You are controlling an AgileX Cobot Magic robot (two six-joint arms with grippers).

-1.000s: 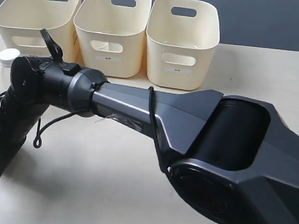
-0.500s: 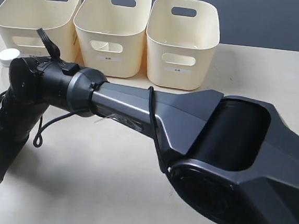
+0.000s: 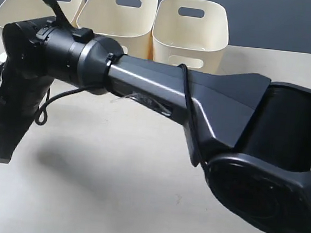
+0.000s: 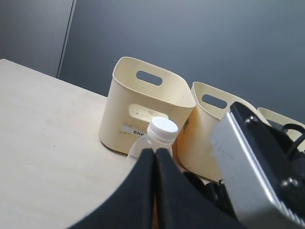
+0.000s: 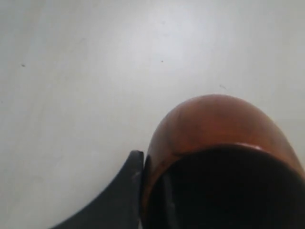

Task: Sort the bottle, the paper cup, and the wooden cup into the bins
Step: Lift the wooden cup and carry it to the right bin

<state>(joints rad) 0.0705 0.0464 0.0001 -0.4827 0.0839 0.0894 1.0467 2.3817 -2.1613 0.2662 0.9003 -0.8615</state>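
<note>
A pale, matte tabletop (image 3: 106, 183) runs back to a dark grey wall (image 4: 200, 38). Three cream bins (image 3: 191, 35) stand in a row at the table's far side, before that wall. The clear, white-capped bottle (image 4: 159, 136) stands upright just in front of the end bin. The left gripper (image 4: 154, 164), fingers pressed together, points at the bottle. The right gripper (image 5: 147, 176) pinches the rim of the brown wooden cup (image 5: 214, 124), with only tabletop beyond it.

glossy wooden cup (image 5: 214, 129), seemingly matt plastic bins (image 3: 189, 39)
</note>
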